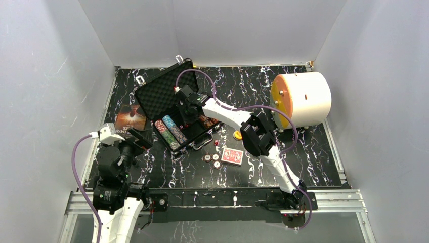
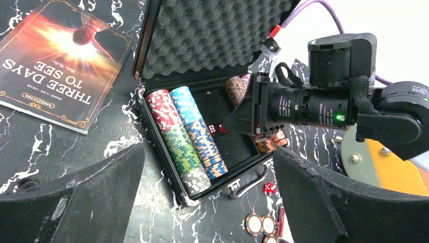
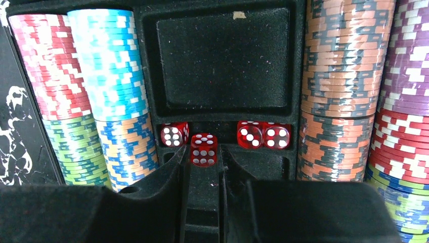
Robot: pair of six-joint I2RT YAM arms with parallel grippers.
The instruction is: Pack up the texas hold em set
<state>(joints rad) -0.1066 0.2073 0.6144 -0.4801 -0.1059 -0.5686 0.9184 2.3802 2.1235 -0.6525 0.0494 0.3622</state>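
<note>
The black case (image 1: 152, 93) lies open at the back left, with rows of multicoloured chips (image 2: 187, 136) along its left side. My right gripper (image 3: 204, 154) reaches down into the case, shut on a red die (image 3: 204, 150) at the dice slot. Three other red dice (image 3: 263, 135) lie in that slot. More chips (image 3: 344, 76) fill the right side. One red die (image 2: 269, 188), round buttons (image 1: 212, 160) and a red card deck (image 1: 232, 156) lie on the table in front of the case. My left gripper (image 2: 210, 202) hangs open near the case's front left corner.
A big white cylinder with an orange face (image 1: 303, 98) stands at the back right. A dark booklet (image 1: 130, 116) lies left of the case. An orange disc (image 1: 237, 134) sits by the right arm. The case's middle compartment (image 3: 222, 61) holds nothing.
</note>
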